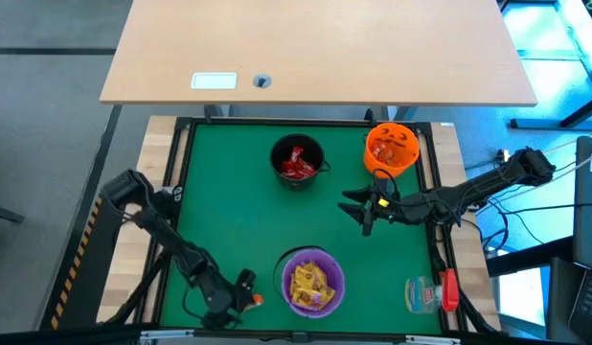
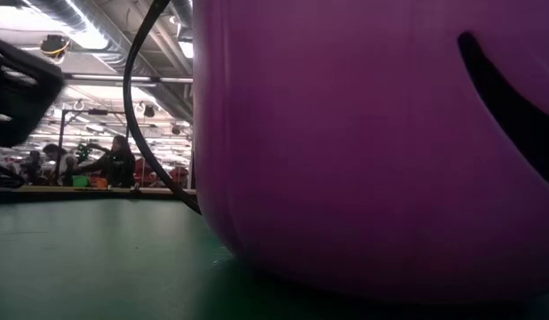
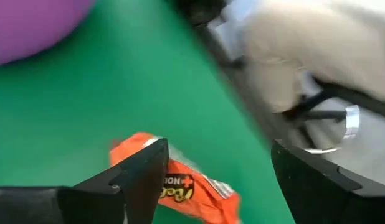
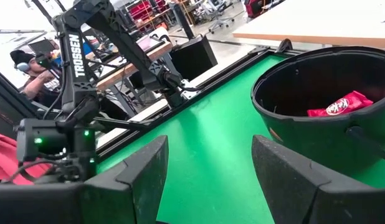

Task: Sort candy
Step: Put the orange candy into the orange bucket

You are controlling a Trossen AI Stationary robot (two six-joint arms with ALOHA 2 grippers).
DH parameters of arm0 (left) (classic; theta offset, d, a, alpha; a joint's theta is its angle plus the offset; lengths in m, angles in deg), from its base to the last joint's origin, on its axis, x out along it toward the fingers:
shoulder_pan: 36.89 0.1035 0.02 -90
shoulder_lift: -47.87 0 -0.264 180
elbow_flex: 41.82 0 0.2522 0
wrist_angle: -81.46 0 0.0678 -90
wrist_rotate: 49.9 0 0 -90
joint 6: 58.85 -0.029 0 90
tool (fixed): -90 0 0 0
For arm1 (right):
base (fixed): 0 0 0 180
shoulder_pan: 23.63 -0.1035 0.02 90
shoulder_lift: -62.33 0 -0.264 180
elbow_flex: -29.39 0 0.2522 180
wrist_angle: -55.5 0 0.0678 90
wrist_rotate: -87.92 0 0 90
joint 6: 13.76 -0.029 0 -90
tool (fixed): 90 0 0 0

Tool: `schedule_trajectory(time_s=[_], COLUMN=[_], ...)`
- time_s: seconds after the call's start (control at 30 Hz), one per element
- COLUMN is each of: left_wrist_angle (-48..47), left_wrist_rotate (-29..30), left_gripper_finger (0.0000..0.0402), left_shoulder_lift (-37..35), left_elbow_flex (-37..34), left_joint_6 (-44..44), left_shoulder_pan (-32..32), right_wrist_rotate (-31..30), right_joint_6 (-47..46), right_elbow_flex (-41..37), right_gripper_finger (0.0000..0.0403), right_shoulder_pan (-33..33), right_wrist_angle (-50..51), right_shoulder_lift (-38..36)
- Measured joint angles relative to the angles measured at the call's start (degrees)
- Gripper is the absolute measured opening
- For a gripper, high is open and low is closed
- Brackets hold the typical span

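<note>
My left gripper [image 1: 246, 287] is low at the table's near left, just left of the purple bowl [image 1: 312, 281], which holds yellow candy [image 1: 310, 285]. It is open [image 3: 217, 149]. An orange candy [image 3: 180, 183] lies flat on the green mat between its fingers, close to one finger [image 3: 139, 177]; in the high view the orange candy [image 1: 259, 300] shows by the fingertips. My right gripper [image 1: 363, 206] hangs open [image 4: 208, 149] over the mat between the black bowl [image 1: 298, 161], which holds red candy [image 4: 339, 104], and the orange bowl [image 1: 392, 147], which holds orange candy. My left gripper comes at the orange candy from above, slanting, with the candy flat on the mat. One finger [image 3: 139, 177] stands in front of the candy's end [image 3: 133, 146]. Whether that finger touches the wrapper, I cannot tell.
A clear plastic item with a red part [image 1: 430, 292] lies at the table's near right corner. The purple bowl [image 2: 372, 142] fills the low view. A wooden table [image 1: 315, 48] stands beyond the far edge. People [image 2: 115, 164] are in the room behind. Bare mat [image 1: 229, 211] lies at the centre left.
</note>
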State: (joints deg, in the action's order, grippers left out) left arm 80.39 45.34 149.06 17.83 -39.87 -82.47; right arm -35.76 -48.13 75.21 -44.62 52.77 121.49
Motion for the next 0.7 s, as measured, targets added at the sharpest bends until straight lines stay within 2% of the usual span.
schedule_trajectory(time_s=[0.17, 0.4, 0.53, 0.7], left_wrist_angle=[-10.6, -14.0, -14.7, -16.3], left_wrist_rotate=[11.1, 12.9, 14.8, 15.7], left_gripper_finger=[0.0271, 0.0239, 0.0198, 0.0120], left_shoulder_lift=[1.2, 1.1, 1.1, 0.5], left_elbow_flex=[1.3, 1.4, 1.3, 1.3], left_joint_6=[4.9, 8.8, 7.9, 7.5], left_shoulder_pan=[0.6, 2.0, 2.0, 2.1], right_wrist_rotate=[0.2, 0.2, 0.3, 0.3], right_joint_6=[0.0, 0.2, 0.2, 0.2], right_elbow_flex=[0.0, 0.0, 0.0, 0.0], right_gripper_finger=[0.0230, 0.0230, 0.0230, 0.0230], right_shoulder_pan=[0.0, 0.0, 0.0, 0.0], right_wrist_angle=[0.0, 0.0, 0.0, 0.0], right_shoulder_lift=[0.0, 0.0, 0.0, 0.0])
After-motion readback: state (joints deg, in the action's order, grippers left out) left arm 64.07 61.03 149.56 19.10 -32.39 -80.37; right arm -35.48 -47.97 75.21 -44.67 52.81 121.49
